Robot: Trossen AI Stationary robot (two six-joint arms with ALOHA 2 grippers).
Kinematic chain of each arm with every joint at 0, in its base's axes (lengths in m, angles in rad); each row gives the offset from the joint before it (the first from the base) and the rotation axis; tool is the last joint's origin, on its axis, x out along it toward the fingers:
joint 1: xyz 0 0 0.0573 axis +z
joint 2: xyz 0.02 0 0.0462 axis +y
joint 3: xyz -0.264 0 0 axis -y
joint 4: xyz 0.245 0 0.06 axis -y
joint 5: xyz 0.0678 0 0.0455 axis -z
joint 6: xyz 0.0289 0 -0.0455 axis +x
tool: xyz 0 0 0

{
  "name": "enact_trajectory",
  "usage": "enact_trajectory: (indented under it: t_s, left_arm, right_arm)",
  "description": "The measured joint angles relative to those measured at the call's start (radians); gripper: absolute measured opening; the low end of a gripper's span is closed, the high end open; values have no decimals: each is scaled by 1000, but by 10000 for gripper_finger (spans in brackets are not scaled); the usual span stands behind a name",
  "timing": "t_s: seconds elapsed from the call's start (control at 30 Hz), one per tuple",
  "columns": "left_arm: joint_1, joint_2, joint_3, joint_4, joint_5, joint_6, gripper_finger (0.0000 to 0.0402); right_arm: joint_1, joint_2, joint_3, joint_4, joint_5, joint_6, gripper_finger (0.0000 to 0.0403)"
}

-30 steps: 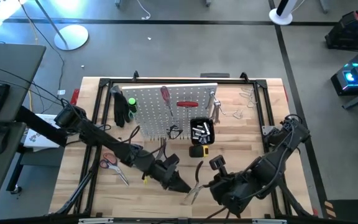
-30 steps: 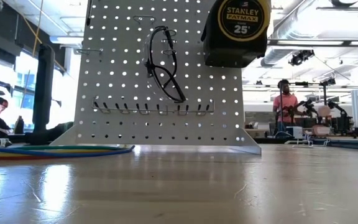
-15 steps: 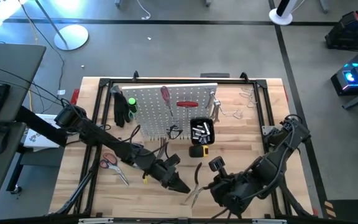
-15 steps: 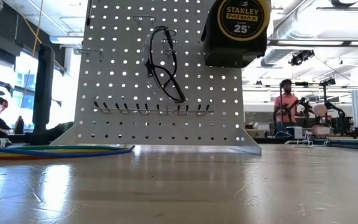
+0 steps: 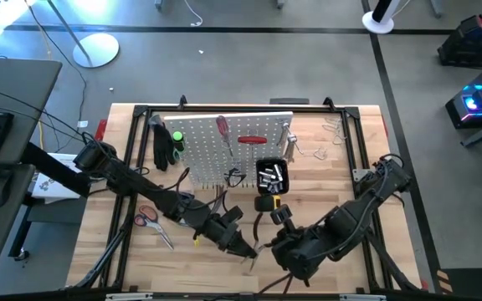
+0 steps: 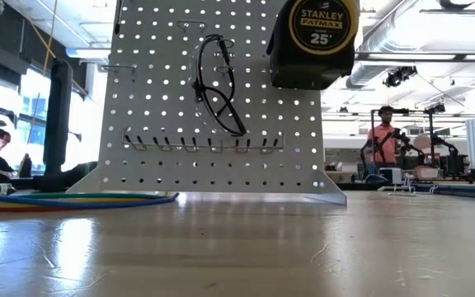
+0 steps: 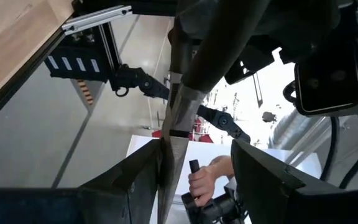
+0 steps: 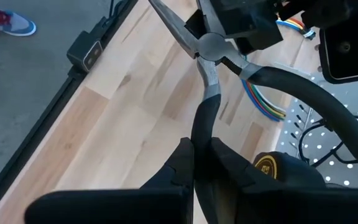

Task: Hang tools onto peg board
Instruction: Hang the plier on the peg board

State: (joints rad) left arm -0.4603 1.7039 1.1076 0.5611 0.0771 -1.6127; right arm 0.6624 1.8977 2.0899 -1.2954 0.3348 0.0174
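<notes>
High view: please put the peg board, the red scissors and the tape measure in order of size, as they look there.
Largest to smallest, as they look from above:
1. peg board
2. scissors
3. tape measure
The scissors and tape measure look close in size; the scissors are longer but thinner, so that order is less sure.

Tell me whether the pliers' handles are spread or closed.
Spread. In the right wrist view the pliers fork at the pivot: one handle runs into the right gripper, shut on it; the other curves away.

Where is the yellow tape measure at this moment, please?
In the high view the yellow tape measure hangs on the front of the peg board, below its black bin.
</notes>
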Motion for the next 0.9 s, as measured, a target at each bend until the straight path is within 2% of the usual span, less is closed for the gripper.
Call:
enact_trajectory:
  t_s: [0.13, 0.37, 0.6, 0.77, 0.9]
  left_arm:
    - [2, 0, 0, 1, -4, 0, 151]
    - [14, 0, 0, -10, -1, 34, 29]
    - [17, 0, 0, -19, -21, 57, 23]
    - [13, 0, 0, -20, -68, 80, 23]
    - [14, -8, 0, -24, -62, 138, 23]
  right_arm:
    - [1, 0, 0, 5, 2, 0, 17]
    - [0, 0, 0, 12, 3, 2, 16]
    - [0, 0, -1, 15, -8, 19, 22]
    - [6, -3, 39, -12, 48, 169, 111]
    - [17, -6, 113, -79, 110, 231, 186]
